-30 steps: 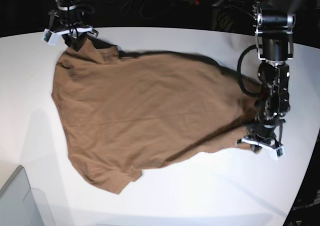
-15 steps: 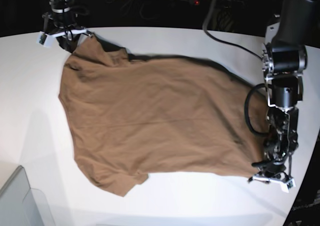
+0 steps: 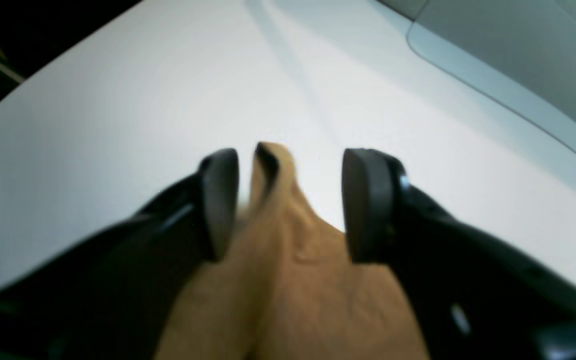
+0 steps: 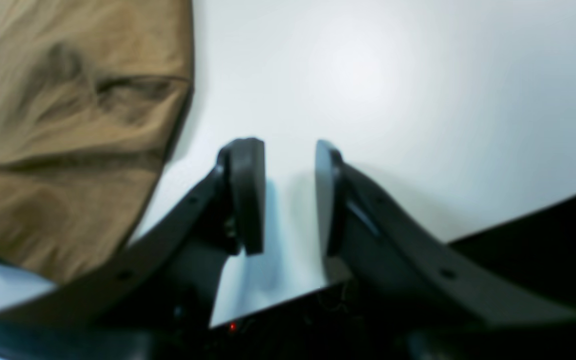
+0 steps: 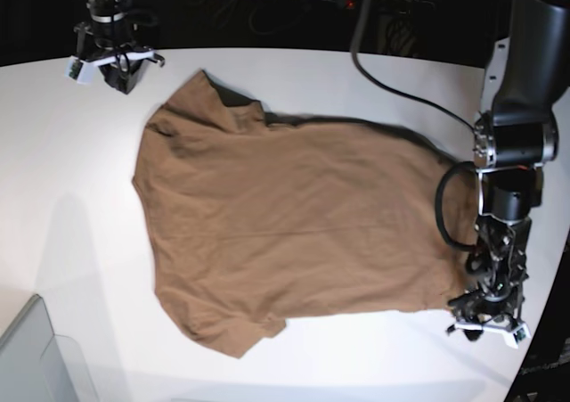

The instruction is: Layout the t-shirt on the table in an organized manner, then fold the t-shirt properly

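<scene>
Brown t-shirt (image 5: 294, 233) spread over the middle of the white table (image 5: 71, 197), hem corner at the right edge | left gripper (image 3: 288, 205) jaws apart, a cloth fold standing loose between them | right gripper (image 4: 288, 197) parted, empty, at the far left corner, clear of the shirt | grey bin (image 5: 31, 362) at the near left corner
</scene>
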You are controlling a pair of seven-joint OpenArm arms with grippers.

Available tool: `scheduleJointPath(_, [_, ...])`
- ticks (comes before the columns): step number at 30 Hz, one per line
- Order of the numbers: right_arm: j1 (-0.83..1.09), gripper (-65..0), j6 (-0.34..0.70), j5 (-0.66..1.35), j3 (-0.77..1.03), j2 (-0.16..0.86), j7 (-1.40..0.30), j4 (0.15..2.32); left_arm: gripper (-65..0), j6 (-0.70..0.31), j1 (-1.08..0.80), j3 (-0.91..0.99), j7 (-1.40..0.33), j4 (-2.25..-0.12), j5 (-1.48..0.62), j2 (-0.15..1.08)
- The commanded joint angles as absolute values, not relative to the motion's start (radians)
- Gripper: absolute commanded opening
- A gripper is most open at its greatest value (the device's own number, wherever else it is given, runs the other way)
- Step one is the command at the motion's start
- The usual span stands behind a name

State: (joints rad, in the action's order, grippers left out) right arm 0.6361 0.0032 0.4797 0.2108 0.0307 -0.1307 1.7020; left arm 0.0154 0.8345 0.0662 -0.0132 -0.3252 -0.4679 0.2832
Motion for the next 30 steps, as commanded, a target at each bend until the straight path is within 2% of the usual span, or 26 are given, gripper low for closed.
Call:
scheduleJointPath(1, [0.651, -46.9, 0.013, 0.484, 0.214, 0.036, -0.107, 1.724, -27.1, 0.012, 0.872, 0.068, 0.016, -0.343, -0.473, 0.3])
scheduleJointPath(3, [0.653, -46.9, 0.013, 0.484, 0.213, 0.036, -0.108, 1.735, -23.2, 0.012, 0.872, 0.068, 0.012, -0.343, -0.475, 0.303])
scheduleJointPath(9, [0.664, -46.9, 0.013, 0.484, 0.206, 0.035, -0.108, 1.778, -23.0, 0.012, 0.789, 0.073, -0.087, -0.429, -0.479, 0.36])
scheduleJointPath(14, [0.673, -46.9, 0.013, 0.483, 0.154, 0.044, -0.108, 1.851, -23.0, 0.01, 0.529, 0.225, -0.206, -0.713, -0.584, 0.412])
scheduleJointPath(18, [0.664, -46.9, 0.013, 0.483, 0.036, 0.11, -0.11, 1.862, -22.8, 0.012, 0.266, 0.366, -0.337, -1.032, -0.654, 0.412])
scheduleJointPath(24, [0.602, -46.9, 0.013, 0.481, -0.122, 0.171, -0.11, 1.813, -22.6, 0.012, -0.041, 0.539, -0.383, -1.412, -0.711, 0.272])
scheduleJointPath(30, [0.55, -46.8, 0.013, 0.481, -0.197, 0.182, -0.11, 1.736, -22.6, 0.012, -0.102, 0.578, -0.381, -1.455, -0.7, 0.113])
